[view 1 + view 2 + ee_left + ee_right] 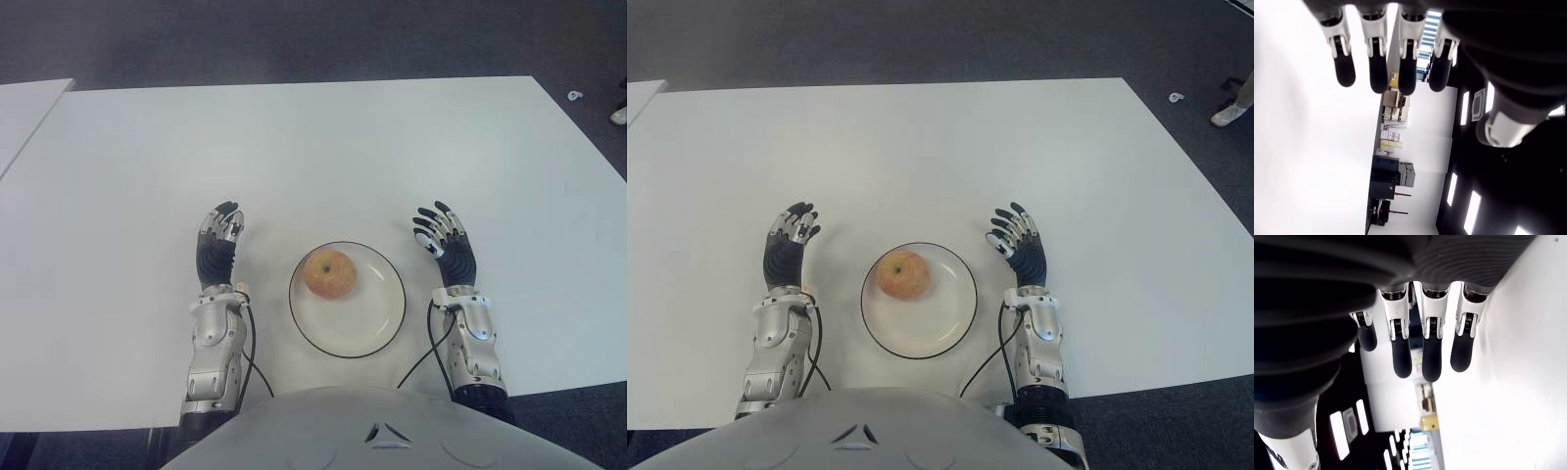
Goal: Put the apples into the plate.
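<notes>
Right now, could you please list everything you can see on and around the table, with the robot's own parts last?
Round yellow-red apple: one, on the plate, left of its centre.
Round white plate with dark rim: one, on the table's near part, between the hands.
White rectangular table: one, fills the view.
Second white table: one, corner at far left.
Dark carpet floor: beyond the tables.
Left hand: one, black and silver, left of the plate, open.
Right hand: one, black and silver, right of the plate, open.

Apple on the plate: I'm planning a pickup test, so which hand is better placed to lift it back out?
Left, probably. The apple sits left of centre on the plate, nearer the left hand than the right hand. Both flank the plate, fingers open, holding nothing.
</notes>
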